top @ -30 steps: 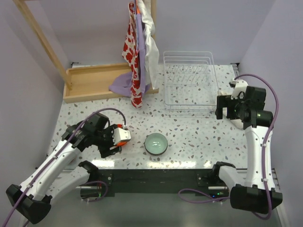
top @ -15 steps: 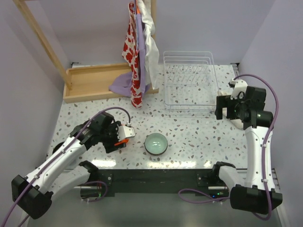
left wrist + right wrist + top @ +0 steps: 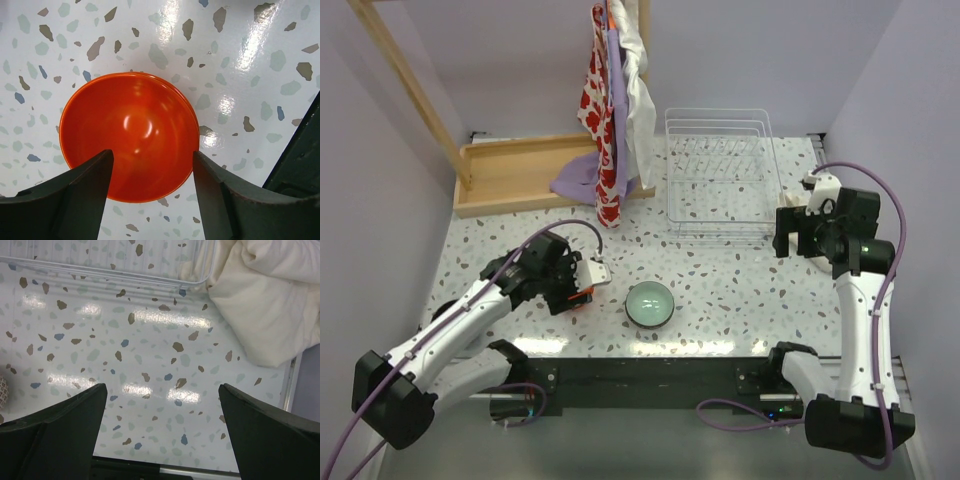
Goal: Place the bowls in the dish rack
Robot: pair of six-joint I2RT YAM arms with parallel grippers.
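- Left fingers (image 3: 85,195) are spread wide, one on each side of the wrist view, and nothing is clamped between them.
- Right under them sits the orange-red bowl (image 3: 129,135), mouth up and glossy, flat on the table (image 3: 740,280). Its near rim runs behind both fingertips, and I cannot tell whether they touch it.
- From above, that bowl peeks out beneath the left arm's wrist, towards the near left corner of the table.
- Just to its right is the pale mint green bowl (image 3: 649,303), upright and alone, close to the middle of the near edge and apart from the orange-red one.
- Over to the right fingers (image 3: 55,430): also wide apart, holding nothing, with bare speckled table below them.
- They hang by the right edge of the table, just beside the near right corner of the dish rack (image 3: 718,175).
- The dish rack stands in the far right corner, white wires up, and no bowl shows in it.
- A wooden tray (image 3: 515,175) fills the far left corner, a purple cloth (image 3: 578,178) spilling over its right end.
- Patterned red-and-white cloth (image 3: 600,110) hangs down between the wooden tray and the dish rack.
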